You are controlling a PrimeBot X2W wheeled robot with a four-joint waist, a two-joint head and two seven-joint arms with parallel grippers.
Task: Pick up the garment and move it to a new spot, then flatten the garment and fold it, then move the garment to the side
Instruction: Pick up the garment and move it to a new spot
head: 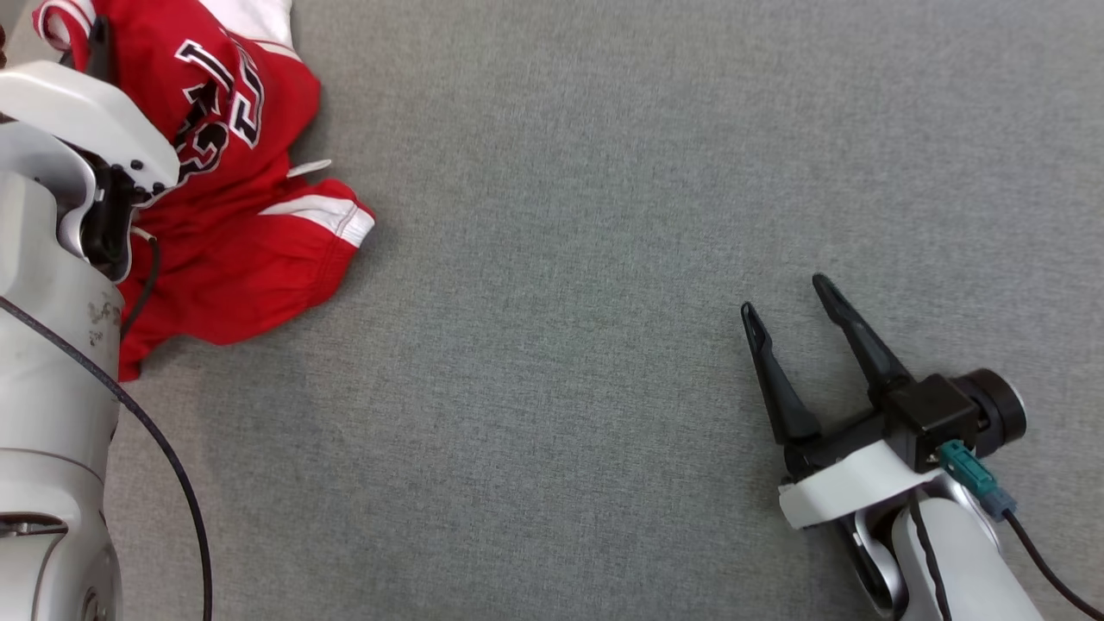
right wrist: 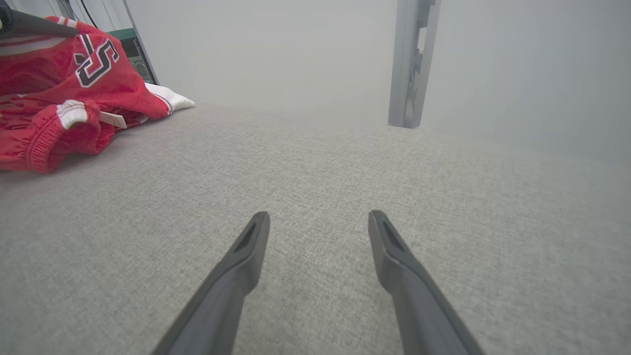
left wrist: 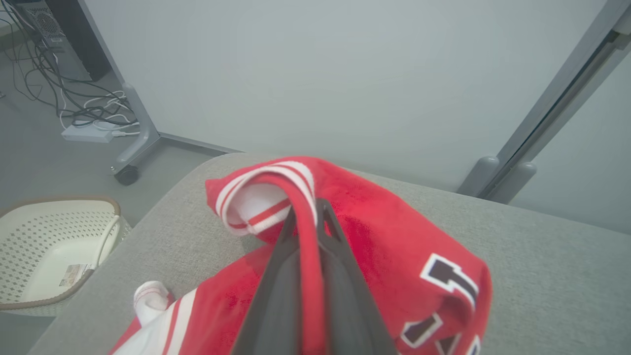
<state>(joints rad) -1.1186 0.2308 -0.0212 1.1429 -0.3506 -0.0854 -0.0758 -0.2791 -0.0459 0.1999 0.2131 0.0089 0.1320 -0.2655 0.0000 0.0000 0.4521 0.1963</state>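
Head view: the red garment [head: 250,259] is seen bunched at the far left of the grey worktop [head: 561,302], partly hidden behind the left arm [head: 52,259]. The right jaws are held wide apart and empty at the near right, well apart from the cloth.

Left wrist view: the left jaws are clenched on a red edge of the garment, which runs up between the two fingers [left wrist: 276,296] to a white-striped trim at their tips. The rest of the cloth is spread below and to the right of the pinch. A basket [left wrist: 49,246] is seen on the floor beyond the worktop's edge.

Right wrist view: the garment is seen far off to the upper left, with bare worktop between. The left arm is judged the nearer, and the carry is expected to be made rightward, toward that open middle.
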